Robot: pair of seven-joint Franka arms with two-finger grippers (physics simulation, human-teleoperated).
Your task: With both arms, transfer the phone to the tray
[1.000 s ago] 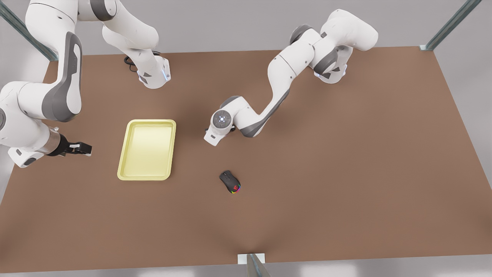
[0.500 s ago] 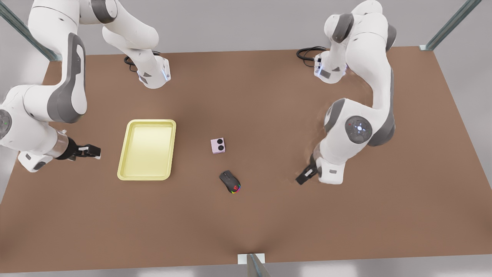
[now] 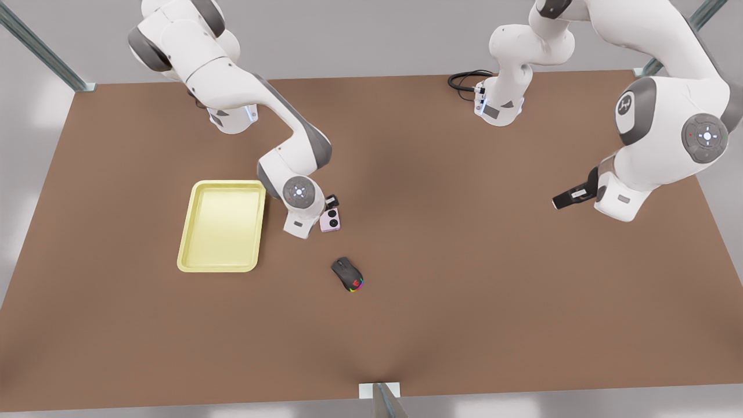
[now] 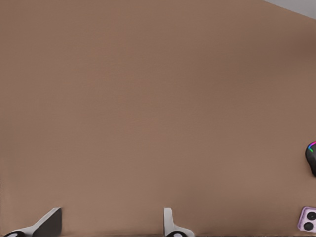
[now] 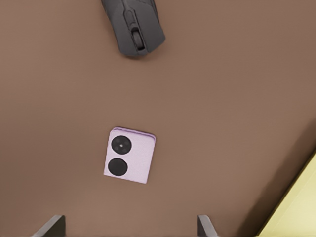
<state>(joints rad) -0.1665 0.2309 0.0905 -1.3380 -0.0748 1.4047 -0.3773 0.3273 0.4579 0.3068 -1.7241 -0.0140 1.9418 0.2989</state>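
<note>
The pale pink phone [image 3: 331,220] lies flat on the brown table, a little to the right of the pale yellow tray [image 3: 187,232] in the front view. My right gripper [image 3: 330,202] hangs just above the phone's far edge. In the right wrist view it stands open [image 5: 128,228], the phone [image 5: 129,155] lies ahead of its fingertips untouched, and a corner of the tray [image 5: 296,212] shows. My left gripper [image 3: 567,198] waits above the table at the front view's far right. Its fingers are open [image 4: 111,227], with the phone [image 4: 307,219] far off.
A black mouse [image 3: 347,274] with rainbow lights lies on the table just in front of the phone; it also appears in the wrist views [image 5: 133,24] [image 4: 311,155]. A black cable [image 3: 464,78] coils beside the far right arm base.
The arm at the front view's right pulled off the phone and swung far right. The other arm swept from left of the tray to above the phone. The phone has not moved.
</note>
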